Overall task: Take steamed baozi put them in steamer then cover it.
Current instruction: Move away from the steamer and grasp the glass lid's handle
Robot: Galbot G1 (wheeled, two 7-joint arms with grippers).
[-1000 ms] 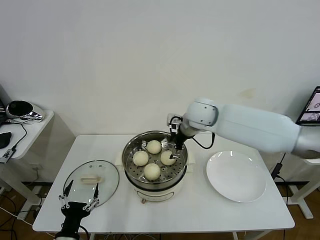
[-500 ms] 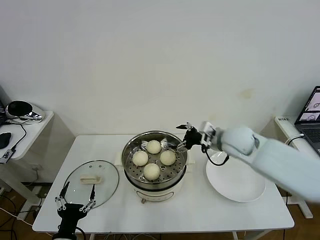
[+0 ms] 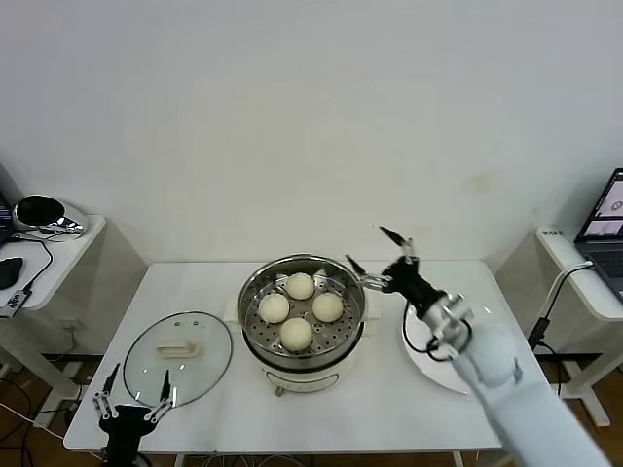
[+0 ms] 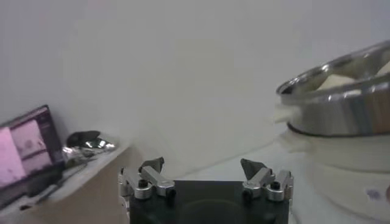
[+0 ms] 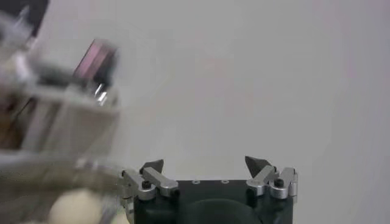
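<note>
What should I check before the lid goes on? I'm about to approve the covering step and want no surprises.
1. All four steamed baozi in the steamer: ok.
2. Right gripper empty, open and beside the steamer's rim rather than over the buns: ok.
3. Left gripper open and empty, at the table's near edge: ok.
4. Glass lid flat on the table, handle up, unobstructed: ok.
5. Left gripper lined up over the lid handle: not ok.
</note>
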